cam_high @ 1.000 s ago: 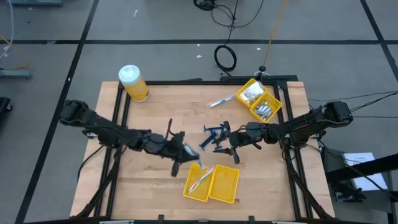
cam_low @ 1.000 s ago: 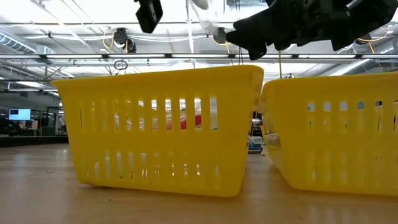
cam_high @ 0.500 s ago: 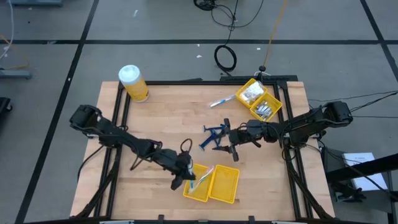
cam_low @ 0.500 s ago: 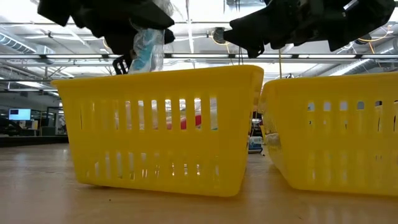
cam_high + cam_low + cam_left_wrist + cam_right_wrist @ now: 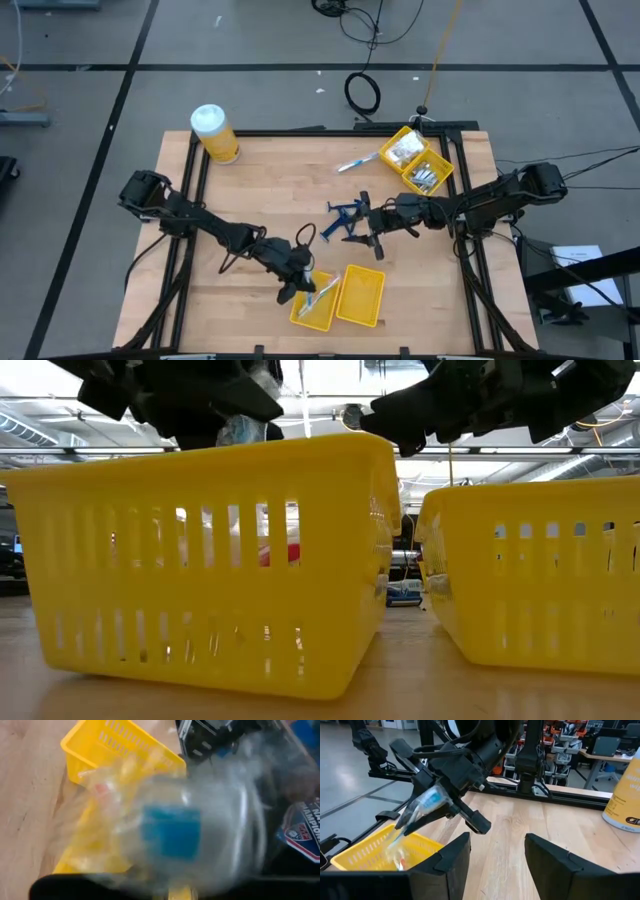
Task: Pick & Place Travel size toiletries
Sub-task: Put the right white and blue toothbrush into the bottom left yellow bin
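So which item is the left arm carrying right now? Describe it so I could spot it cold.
Find the two yellow bins side by side at the table's near edge. Over the left bin hangs the left end effector, holding a clear packet with a light-blue piece inside. Unlike the dark blue razors mid-table, it is see-through and off the wood.

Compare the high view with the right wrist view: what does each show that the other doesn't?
Only the high view: the blue razors, the far yellow bin, and the toothbrush beside it. Only the right wrist view: the clear packet side-on in the left gripper, slanting toward a near yellow bin. Both show that bin, the left gripper and the yellow jar.
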Controlling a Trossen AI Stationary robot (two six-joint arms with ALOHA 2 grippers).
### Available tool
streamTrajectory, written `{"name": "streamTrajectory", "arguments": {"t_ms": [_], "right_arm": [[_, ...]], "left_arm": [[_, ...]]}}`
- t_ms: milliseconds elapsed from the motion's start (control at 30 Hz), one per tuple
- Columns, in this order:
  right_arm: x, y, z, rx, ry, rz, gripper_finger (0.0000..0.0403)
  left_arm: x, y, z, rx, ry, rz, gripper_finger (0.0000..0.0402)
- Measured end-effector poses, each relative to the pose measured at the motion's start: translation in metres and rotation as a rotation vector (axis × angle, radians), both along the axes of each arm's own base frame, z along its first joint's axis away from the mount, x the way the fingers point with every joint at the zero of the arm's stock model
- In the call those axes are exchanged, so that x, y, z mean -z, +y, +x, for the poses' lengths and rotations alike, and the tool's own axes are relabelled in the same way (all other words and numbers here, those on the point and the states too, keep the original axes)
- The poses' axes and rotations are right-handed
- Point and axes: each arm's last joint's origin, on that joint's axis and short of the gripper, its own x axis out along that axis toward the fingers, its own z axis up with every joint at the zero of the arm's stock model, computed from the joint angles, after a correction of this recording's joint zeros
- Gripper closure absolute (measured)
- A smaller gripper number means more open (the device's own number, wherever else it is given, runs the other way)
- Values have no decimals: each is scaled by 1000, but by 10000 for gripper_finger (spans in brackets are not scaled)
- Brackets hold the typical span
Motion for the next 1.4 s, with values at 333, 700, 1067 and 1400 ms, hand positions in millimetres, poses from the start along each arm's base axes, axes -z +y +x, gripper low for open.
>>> {"name": "streamTrajectory", "arguments": {"t_ms": [333,700,1067,1400], "right_arm": [[2,0,0,-1,14,-9,225],[2,-6,0,21,17,0,223],[2,-7,0,26,23,-1,221],[2,-7,0,27,24,0,220]], "left_arm": [[-1,3,2,-46,-25,20,275],[7,2,-4,1,103,-8,203],[13,8,-8,-106,284,-107,226],[3,12,0,-18,184,-183,238]]}}
